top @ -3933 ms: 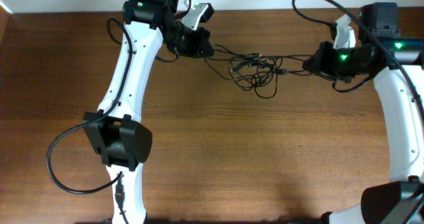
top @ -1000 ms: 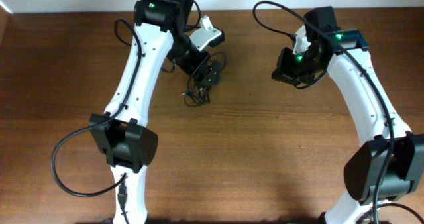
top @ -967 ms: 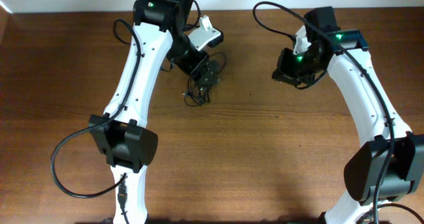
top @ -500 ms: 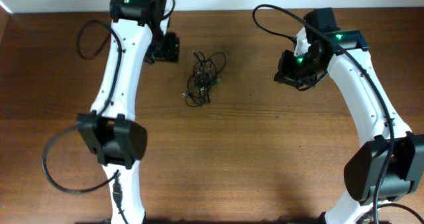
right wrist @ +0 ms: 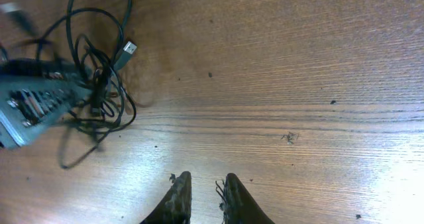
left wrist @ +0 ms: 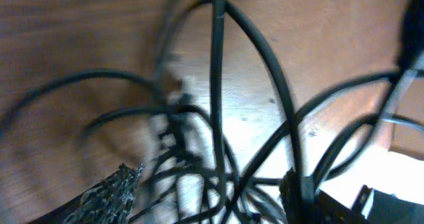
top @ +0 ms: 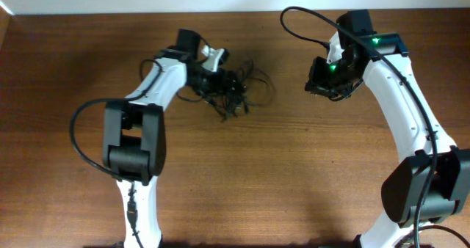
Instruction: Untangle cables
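the cables (top: pixel 233 92) are bunched on the table (top: pixel 294 174) at the left gripper (left wrist: pixel 209 187), whose fingers (left wrist: pixel 114 192) are spread wide with strands between them. the right gripper (right wrist: pixel 205 184) is held well apart from the cables, its fingers narrow and empty.

The left arm (top: pixel 165 75), off to the side half a second ago, now swings back in and folds low, its fingers (left wrist: pixel 112 194) pushed in among the cables (top: pixel 233 94). The tight little heap is now dragged wider across the bench (top: pixel 294 174), with loops flung out to the right.
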`<state>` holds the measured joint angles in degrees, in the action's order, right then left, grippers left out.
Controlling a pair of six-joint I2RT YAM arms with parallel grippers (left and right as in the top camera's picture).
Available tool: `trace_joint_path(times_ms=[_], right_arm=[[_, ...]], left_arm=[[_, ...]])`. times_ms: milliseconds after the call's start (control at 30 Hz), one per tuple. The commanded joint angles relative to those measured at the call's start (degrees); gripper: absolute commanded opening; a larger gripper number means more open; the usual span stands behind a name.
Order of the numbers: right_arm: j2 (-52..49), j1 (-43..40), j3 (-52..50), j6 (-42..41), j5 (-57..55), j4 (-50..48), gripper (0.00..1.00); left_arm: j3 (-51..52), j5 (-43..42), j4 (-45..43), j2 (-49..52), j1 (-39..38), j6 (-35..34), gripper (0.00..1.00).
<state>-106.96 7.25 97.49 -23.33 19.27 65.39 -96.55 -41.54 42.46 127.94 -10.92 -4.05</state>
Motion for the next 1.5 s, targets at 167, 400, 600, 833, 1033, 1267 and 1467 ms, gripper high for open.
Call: trace_joint_path(times_ms=[167,400,600,833,1033,1267,1467], right_arm=[[1.3,-0.2,0.3,0.7,-0.7,0.0,0.18],[1.3,-0.2,0.3,0.7,-0.5,0.0,0.18],[1.3,-0.1,0.3,0.7,0.7,0.0,0.19],[1.3,-0.1,0.3,6.5,12.3,-2.4,0.18],[1.2,3.1,0.3,6.4,17.2,-9.4,0.23],[-1.2,8.9,0.3,-4.7,13.4,-17.8,0.32],[-4.3,9.6,0.2,-7.9,6.9,-20.2,0.32]], left_arm=[[0.3,9.7,-1.5,-0.2,-6.1,-0.5,0.24],[-0.9,14.8,-0.2,0.2,-6.6,-1.4,0.42],[-1.5,13.1,0.1,1.4,-9.0,-1.5,0.01],[-18.1,-0.1,13.8,-2.8,-4.2,-1.5,0.0],[-22.1,-4.4,18.1,-6.9,-4.2,-1.5,0.0],[-22.1,-14.1,18.5,-7.0,-4.3,-1.4,0.0],[-23.2,-28.8,18.5,-8.0,-1.9,0.5,0.0]])
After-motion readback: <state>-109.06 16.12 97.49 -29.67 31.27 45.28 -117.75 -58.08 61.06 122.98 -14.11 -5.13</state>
